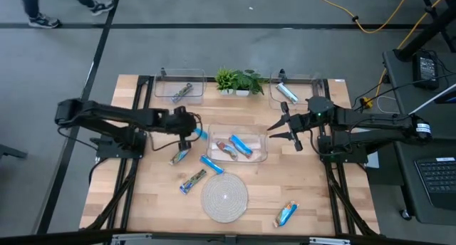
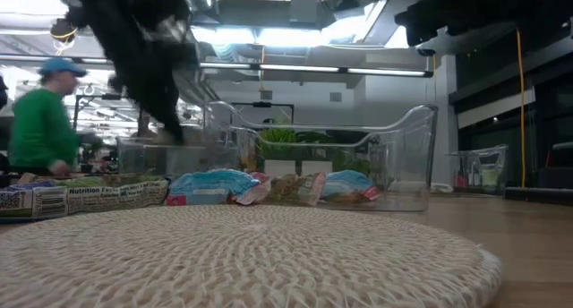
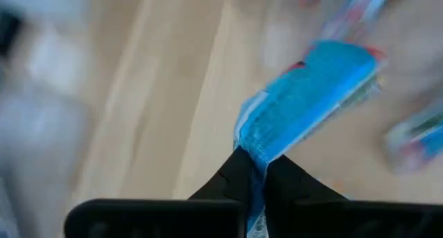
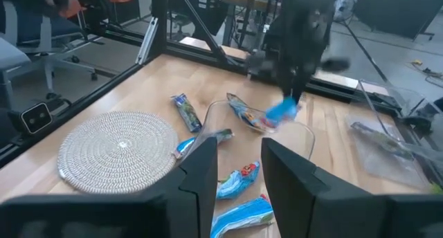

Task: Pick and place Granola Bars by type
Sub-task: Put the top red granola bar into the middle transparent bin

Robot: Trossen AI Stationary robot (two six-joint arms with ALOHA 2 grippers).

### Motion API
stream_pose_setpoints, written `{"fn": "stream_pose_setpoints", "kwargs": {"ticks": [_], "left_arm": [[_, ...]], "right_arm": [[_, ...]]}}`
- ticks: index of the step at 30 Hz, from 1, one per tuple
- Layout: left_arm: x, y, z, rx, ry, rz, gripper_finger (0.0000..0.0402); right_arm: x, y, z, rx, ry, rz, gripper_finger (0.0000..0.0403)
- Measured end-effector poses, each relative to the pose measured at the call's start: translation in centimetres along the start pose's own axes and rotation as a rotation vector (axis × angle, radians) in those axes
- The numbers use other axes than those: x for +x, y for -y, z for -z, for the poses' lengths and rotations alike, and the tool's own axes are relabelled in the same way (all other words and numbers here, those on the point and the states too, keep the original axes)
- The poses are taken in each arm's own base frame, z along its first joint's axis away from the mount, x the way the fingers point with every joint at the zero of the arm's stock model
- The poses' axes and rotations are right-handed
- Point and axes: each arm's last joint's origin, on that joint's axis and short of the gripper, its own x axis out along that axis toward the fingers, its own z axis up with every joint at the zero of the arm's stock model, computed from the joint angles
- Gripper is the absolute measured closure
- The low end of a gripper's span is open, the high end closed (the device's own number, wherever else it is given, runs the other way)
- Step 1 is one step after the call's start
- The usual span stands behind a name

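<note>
My left gripper (image 1: 191, 129) is shut on a bright blue granola bar (image 3: 311, 93) just left of the middle clear bin (image 1: 262, 157); the right wrist view shows the same bar (image 4: 280, 112) off the wood. That bin holds several bars (image 1: 234, 147). More bars lie flat on the table: one (image 1: 180, 157), another (image 1: 194, 179) and a third (image 1: 211, 165) in front of my left gripper, and one (image 1: 286, 214) near the front right. My right gripper (image 4: 239, 172) hovers open and empty beside the bin's right end. My left gripper pinches the blue bar's crimped end seal (image 3: 257, 153) between its two fingertips. The fingers slant down from the table's left, in line with the bar's length. The bar sticks out beyond the fingertips, lifted clear of the table.
A round woven mat (image 1: 224, 197) lies at the front centre. Two more clear bins stand at the far edge, one (image 1: 178, 87) holding a brownish bar, one (image 1: 292, 92) holding a silvery bar, with a small plant (image 1: 239, 81) between them. A person in green (image 2: 40, 120) stands beyond the table.
</note>
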Motion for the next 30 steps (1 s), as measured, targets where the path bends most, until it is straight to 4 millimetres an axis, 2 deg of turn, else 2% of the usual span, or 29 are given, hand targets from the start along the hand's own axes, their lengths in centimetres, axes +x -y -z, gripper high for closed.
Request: {"fn": "stream_pose_setpoints", "kwargs": {"ticks": [4, 8, 11, 17, 22, 30], "left_arm": [[-4.2, -0.7, -1.5, -0.009, 0.201, 0.035, 0.0394], [-8.1, -1.5, -1.6, -0.037, 0.378, 0.030, 0.0396], [-10.3, -1.7, -1.3, -0.010, 0.492, 0.091, 0.0397], [-13.8, -1.2, -1.4, 0.133, 0.766, 0.325, 0.0398], [-14.0, -1.1, -1.4, 0.122, 0.778, 0.316, 0.0397], [-11.6, -0.7, -2.3, 0.056, 0.677, 0.244, 0.0397]], "right_arm": [[0.0, 0.0, 0.1, 0.006, -0.011, -0.003, 0.0287], [0.0, 0.0, 0.2, 0.007, -0.015, -0.004, 0.0287], [0.0, -0.1, 0.2, 0.009, -0.019, -0.005, 0.0287], [0.0, -0.1, 0.2, 0.009, -0.020, -0.005, 0.0287], [0.0, -0.1, 0.2, 0.009, -0.020, -0.005, 0.0287], [0.0, -0.1, 0.2, 0.009, -0.020, -0.005, 0.0287]]}}
